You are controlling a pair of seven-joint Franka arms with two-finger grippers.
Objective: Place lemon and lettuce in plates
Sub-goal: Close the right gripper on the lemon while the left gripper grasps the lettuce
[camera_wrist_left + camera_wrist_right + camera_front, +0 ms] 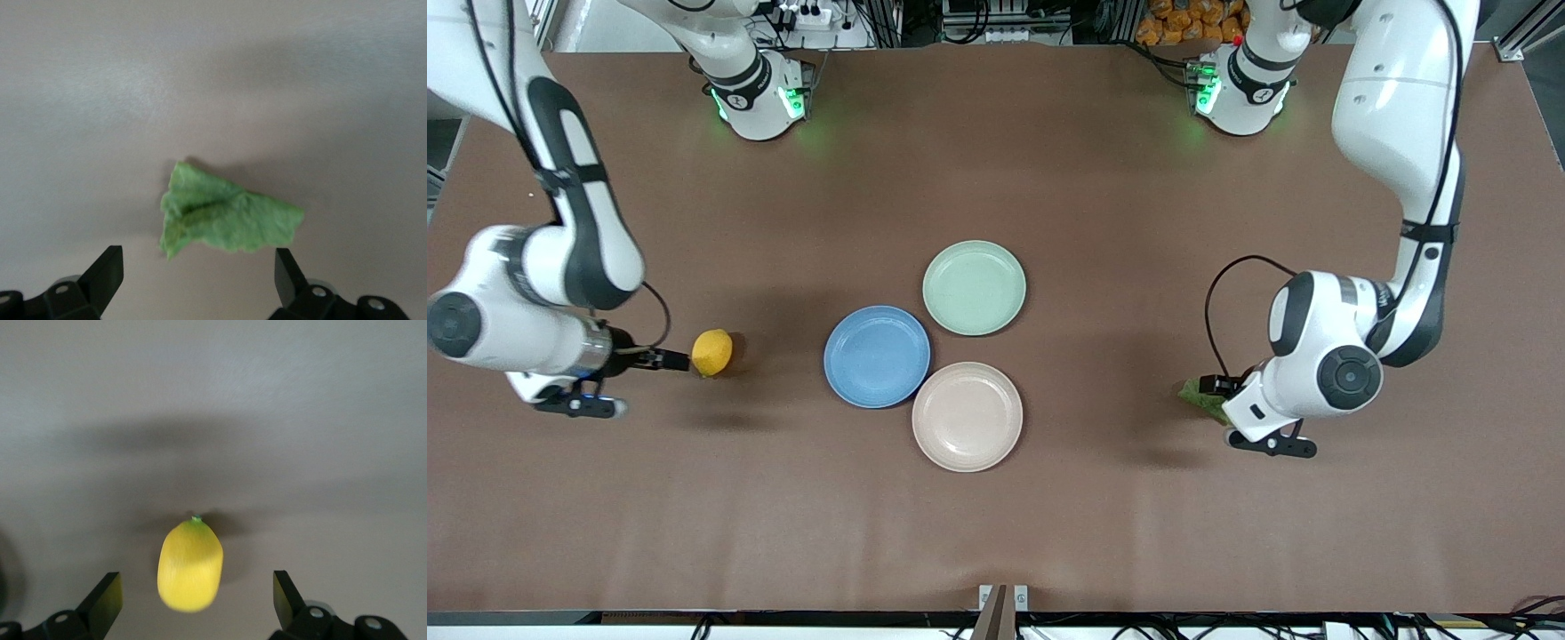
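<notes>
The lemon (711,352) lies on the brown table toward the right arm's end. My right gripper (679,360) is open right beside it; in the right wrist view the lemon (190,567) has its near end between the spread fingertips (108,585) of the gripper (195,600). The lettuce (1197,396) lies toward the left arm's end, mostly hidden by my left gripper (1215,385). In the left wrist view the lettuce (223,217) sits just ahead of the open gripper (197,267). The blue plate (877,356) and beige plate (967,416) are empty at mid-table.
A pale green plate (974,287), also empty, sits close to the other two, farther from the front camera. The three plates cluster at the table's middle. Bare brown tabletop lies between each gripper and the plates.
</notes>
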